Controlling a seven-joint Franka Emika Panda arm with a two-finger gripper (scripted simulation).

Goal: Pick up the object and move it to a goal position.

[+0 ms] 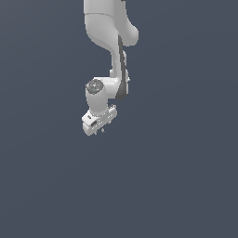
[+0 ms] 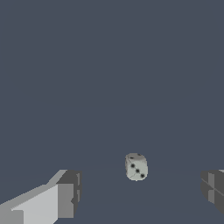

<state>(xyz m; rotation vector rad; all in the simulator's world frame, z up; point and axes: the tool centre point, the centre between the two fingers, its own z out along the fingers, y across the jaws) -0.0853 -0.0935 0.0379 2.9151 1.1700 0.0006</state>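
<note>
The dark slate-grey floor (image 1: 186,186) spreads flat and bare in every direction, and it is the biggest thing here, a single unbroken surface with no container of any kind standing on it. Above it hangs one white robot arm (image 1: 111,32), coming down from the upper edge of the exterior view, bending through a dark-seamed elbow and a round grey-capped wrist joint, and ending in one gripper (image 1: 98,131) that points downward at a slant. In the exterior view its fingers are too small and crowded to read. From the wrist camera the gripper (image 2: 142,192) shows more plainly: its two fingers (image 2: 65,192) stand well apart from each other, one a pale grey block with a darker tip, the other only a dark tip at the picture's edge, with nothing clasped between them. Smallest of all is the die (image 2: 136,166), one only, a pale cube with rounded corners, resting on the floor. The face turned toward the wrist camera carries three black pips in a diagonal row. It sits between the lines of the two spread fingers yet beyond their tips, touching neither. In the exterior view I cannot find the die at all.
</note>
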